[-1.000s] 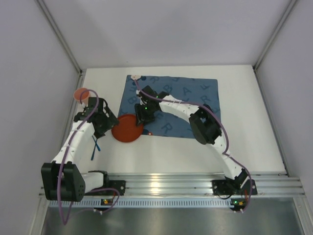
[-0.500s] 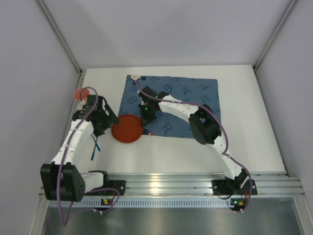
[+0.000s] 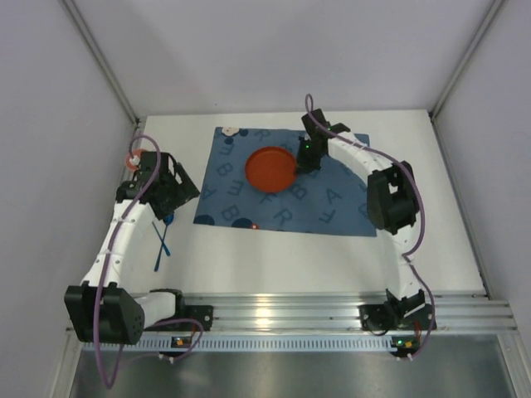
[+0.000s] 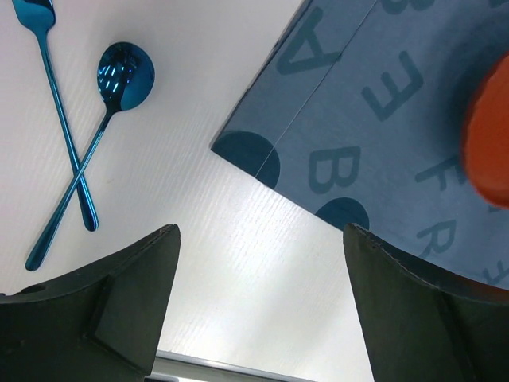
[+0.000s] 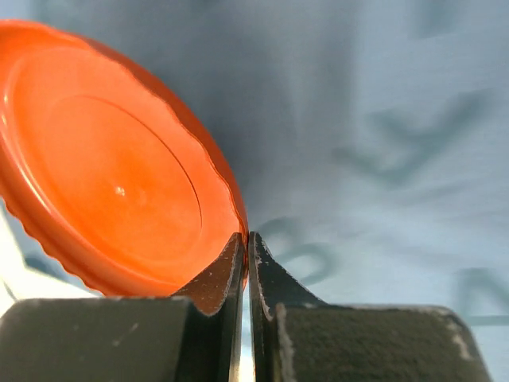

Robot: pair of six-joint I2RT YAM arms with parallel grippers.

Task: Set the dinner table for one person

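Note:
My right gripper [image 3: 300,162] is shut on the rim of the orange plate [image 3: 270,169] and holds it over the dark blue lettered mat [image 3: 332,186]; the right wrist view shows the plate [image 5: 111,191] pinched between my fingers [image 5: 215,278]. My left gripper [image 3: 176,199] is open and empty above the white dinner table [image 3: 274,253], by the mat's left edge. A blue spoon [image 4: 119,79] and a blue fork [image 4: 56,103] lie crossed on the table, also seen from above [image 3: 162,240]. An orange cup [image 3: 133,157] is mostly hidden behind my left arm.
A small white item [image 3: 231,131] lies at the mat's far left corner. A small red spot [image 3: 255,225] sits at the mat's near edge. Grey walls enclose the table on three sides; an aluminium rail [image 3: 274,311] runs along the near edge.
My right gripper has carried the plate from the mat's near left corner up and right, over the mat's middle. My left arm has risen a little.

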